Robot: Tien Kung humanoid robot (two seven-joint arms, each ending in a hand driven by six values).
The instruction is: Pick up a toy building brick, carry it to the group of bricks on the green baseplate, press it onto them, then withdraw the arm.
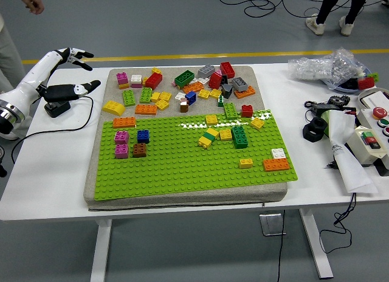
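White table: green baseplate on a grey mat, loose bricks heaped along its far edge, within reach. Brick group sits centre-right. Left hand hovers far left, fingers spread, empty, apparently awaiting a pick; right arm out of view.

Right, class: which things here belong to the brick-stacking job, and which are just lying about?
Job:
left hand, open, at the table's left
loose bricks
green baseplate
bricks on the baseplate

Lying about:
plastic bag
button box
white paper
cables

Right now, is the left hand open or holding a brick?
Open. The left hand hangs above the table's left side, fingers spread and holding nothing, left of the loose bricks.
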